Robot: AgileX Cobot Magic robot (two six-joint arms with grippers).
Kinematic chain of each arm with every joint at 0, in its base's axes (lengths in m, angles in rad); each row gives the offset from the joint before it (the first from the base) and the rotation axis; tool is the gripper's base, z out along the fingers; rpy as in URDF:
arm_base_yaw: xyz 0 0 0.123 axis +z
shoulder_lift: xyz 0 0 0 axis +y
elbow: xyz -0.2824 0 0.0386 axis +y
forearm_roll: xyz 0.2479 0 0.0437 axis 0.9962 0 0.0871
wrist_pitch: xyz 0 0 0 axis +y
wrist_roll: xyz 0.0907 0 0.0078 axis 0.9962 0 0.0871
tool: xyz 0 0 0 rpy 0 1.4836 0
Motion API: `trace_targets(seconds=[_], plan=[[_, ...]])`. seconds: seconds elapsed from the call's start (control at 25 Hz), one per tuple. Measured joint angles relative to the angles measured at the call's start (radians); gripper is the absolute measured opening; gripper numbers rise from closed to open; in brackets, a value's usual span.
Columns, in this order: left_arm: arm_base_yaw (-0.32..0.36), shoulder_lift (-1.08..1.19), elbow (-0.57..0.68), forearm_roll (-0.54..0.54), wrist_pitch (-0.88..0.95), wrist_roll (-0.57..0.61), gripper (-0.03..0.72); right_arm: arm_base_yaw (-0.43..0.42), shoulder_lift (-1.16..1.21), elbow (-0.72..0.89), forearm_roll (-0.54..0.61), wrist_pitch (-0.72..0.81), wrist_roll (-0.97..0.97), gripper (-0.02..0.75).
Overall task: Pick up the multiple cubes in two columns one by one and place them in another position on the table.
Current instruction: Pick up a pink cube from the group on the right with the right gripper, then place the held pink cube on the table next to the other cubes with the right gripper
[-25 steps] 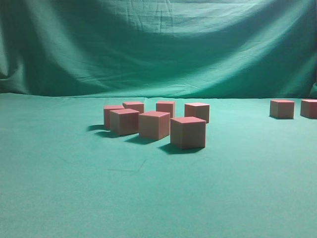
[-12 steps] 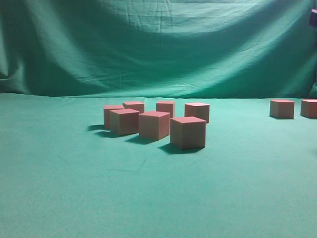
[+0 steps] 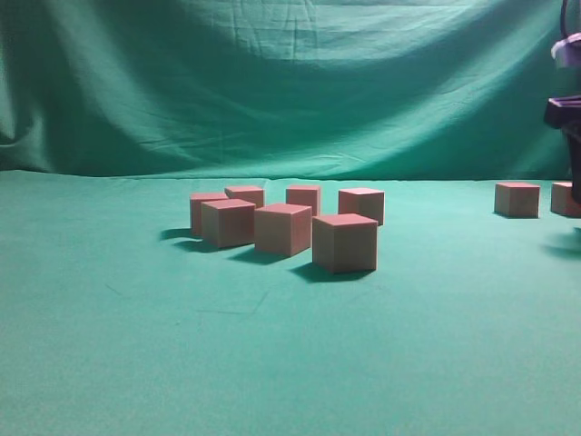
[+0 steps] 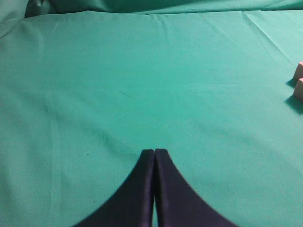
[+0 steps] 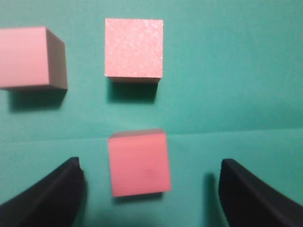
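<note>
Several reddish-pink cubes [image 3: 283,228] stand in a cluster on the green table [image 3: 182,345] at centre. Two more cubes [image 3: 517,199] stand at the far right. In the right wrist view my right gripper [image 5: 151,168] is open, one finger on either side of a cube [image 5: 139,163] without touching it. Two other cubes [image 5: 134,47] lie beyond it. My right arm [image 3: 570,109] shows at the exterior view's right edge. My left gripper [image 4: 154,152] is shut and empty over bare cloth, with two cube edges [image 4: 299,80] at the far right of its view.
A draped green backdrop [image 3: 290,82] hangs behind the table. The cloth in front of the cluster and to its left shows only faint creases.
My right arm has come into the exterior view at the right edge, above the two right-hand cubes. The cubes have not moved.
</note>
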Motion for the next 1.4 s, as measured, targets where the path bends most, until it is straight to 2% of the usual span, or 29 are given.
trace_targets(seconds=[0.2,0.32,0.44,0.48,0.72,0.88,1.4], plan=[[0.0,0.0,0.0,0.0,0.0,0.0,0.0,0.0,0.036,0.0,0.004,-0.036,0.0,0.57],[0.0,0.0,0.0,0.0,0.0,0.0,0.0,0.0,0.053,0.0,0.006,-0.04,0.0,0.438],[0.0,0.0,0.0,0.0,0.0,0.0,0.0,0.0,0.059,0.0,0.01,-0.04,0.0,0.264],[0.0,0.0,0.0,0.0,0.0,0.0,0.0,0.0,0.059,0.0,0.01,-0.04,0.0,0.246],[0.0,0.0,0.0,0.0,0.0,0.0,0.0,0.005,0.035,0.0,0.008,-0.022,0.0,0.257],[0.0,0.0,0.0,0.0,0.0,0.0,0.0,0.009,-0.069,0.0,0.012,-0.001,0.0,0.257],[0.0,0.0,0.0,0.0,0.0,0.0,0.0,0.01,-0.473,0.002,0.126,0.298,0.0,0.257]])
